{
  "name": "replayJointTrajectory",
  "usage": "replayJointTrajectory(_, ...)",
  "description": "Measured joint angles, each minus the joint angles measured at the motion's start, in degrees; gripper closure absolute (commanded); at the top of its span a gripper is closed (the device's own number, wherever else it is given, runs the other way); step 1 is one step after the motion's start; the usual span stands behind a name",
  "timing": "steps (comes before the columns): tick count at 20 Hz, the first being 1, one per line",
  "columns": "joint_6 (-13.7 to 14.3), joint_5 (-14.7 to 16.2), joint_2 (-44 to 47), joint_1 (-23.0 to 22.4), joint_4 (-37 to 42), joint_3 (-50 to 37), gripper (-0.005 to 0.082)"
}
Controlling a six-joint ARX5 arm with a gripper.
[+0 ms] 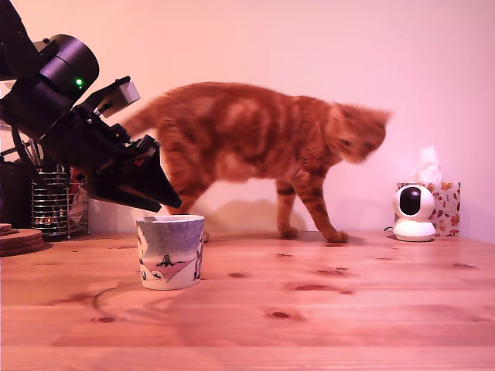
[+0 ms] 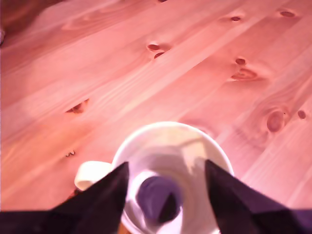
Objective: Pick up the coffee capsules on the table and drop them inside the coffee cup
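Capsule (image 2: 158,197) seems already dropped: at the exterior view's left the end effector (image 1: 168,202) hangs over the cup (image 1: 170,255), fingers wide apart and empty, the dark capsule lying inside; rightward a cat (image 1: 263,147) stands on the surface (image 1: 348,309)

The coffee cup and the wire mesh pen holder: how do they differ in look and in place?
The coffee cup has a solid painted wall; the wire mesh pen holder is see-through metal mesh. The cup stands in front, under the gripper; the holder stands further back, partly behind the arm. Both stand upright on the wooden table.
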Motion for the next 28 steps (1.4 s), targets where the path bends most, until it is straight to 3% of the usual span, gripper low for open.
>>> replayJointTrajectory(3, 0.0, 0.0, 0.0, 0.0, -1.9, 0.0, 0.0514)
replayJointTrajectory(6, 0.0, 0.3, -1.1, 0.0, -3.2, 0.0, 0.0703)
replayJointTrajectory(8, 0.1, 0.8, -2.1, 0.0, -3.1, 0.0, 0.0754)
replayJointTrajectory(16, 0.1, 1.1, -3.2, 0.0, -6.6, 0.0, 0.0793)
replayJointTrajectory(20, 0.1, 1.0, -9.5, 0.3, -9.2, 0.0, 0.0793)
replayJointTrajectory(28, -1.2, -3.1, -18.0, 5.0, -13.8, -0.1, 0.0793)
